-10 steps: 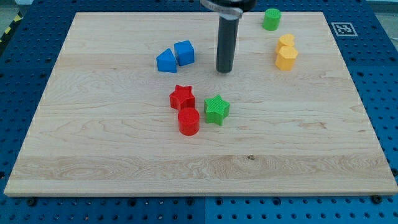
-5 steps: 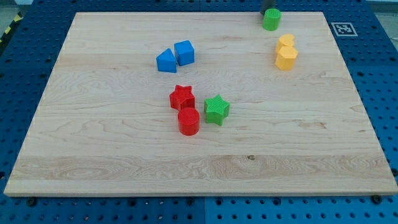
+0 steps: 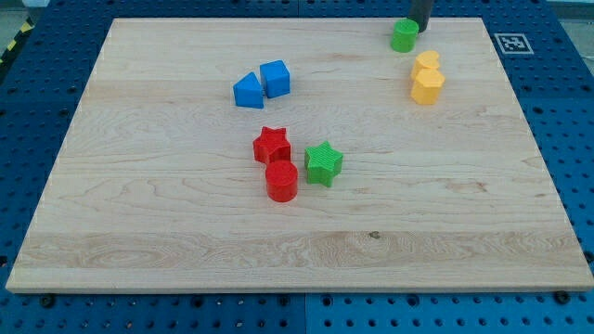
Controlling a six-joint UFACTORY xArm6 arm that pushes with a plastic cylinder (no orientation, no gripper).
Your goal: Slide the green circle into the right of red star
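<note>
Green circle block (image 3: 404, 35) sat near the top edge of the wooden worktop (image 3: 186, 232), far from the red star block (image 3: 271, 144). No claw exists; my tip (image 3: 419, 30), lately mid-board, now touched its upper right, ready to push. Green star block (image 3: 324, 162) crowded the star's right; yellow blocks (image 3: 428, 79) flanked the path.

My tip (image 3: 419, 29) sits at the view's top, touching the green circle (image 3: 404, 36) from its right; the red star (image 3: 272, 145) lies well below-left (mid-board (image 3: 167, 232)), green star (image 3: 324, 163) just right of it.
</note>
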